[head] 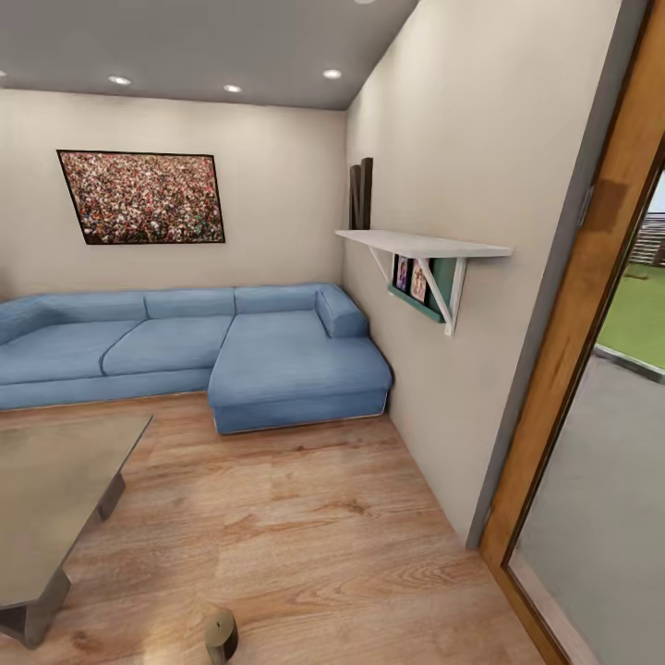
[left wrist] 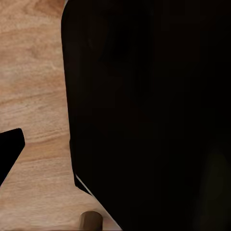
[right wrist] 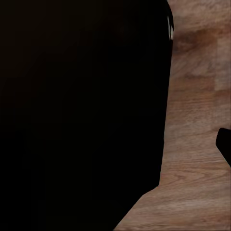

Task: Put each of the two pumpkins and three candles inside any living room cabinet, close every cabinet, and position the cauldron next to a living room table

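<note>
Tan and stubby, one candle (head: 221, 634) stands upright on the wood floor (head: 305, 517), just beside the corner of the low grey table (head: 55, 480) and near the bottom edge of the head view; the left wrist view catches what is probably the same candle (left wrist: 90, 220). Step in hand, by judgement: approach for pickup. Recommended: tilt the head down, square the base to the candle, lower an arm alongside the table leg. Gripper state cannot be determined; dark bodywork blocks both wrist views. A blue sofa (head: 185, 346) stands well apart.
</note>
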